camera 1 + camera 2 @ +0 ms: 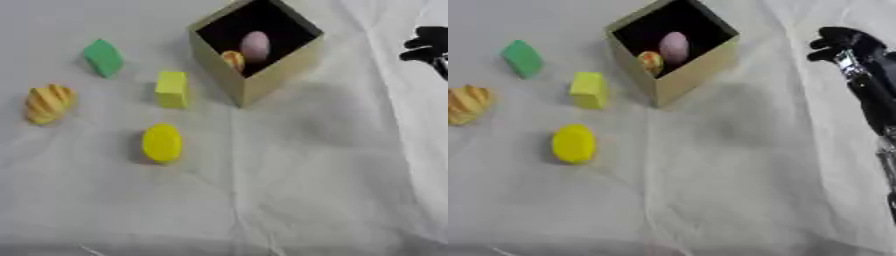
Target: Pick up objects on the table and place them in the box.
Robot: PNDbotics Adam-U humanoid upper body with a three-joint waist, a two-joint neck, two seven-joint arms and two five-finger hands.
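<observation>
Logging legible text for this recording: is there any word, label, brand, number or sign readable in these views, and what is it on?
None can be read. The box, the green block, the yellow block, the yellow disc and the striped yellow-orange piece show plain faces. The pink egg shape and the small orange thing inside the box bear no lettering, nor does the right hand.

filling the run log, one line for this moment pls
right hand: beside box, holding nothing | in box: pink egg, orange ball | cloth: four items left
</observation>
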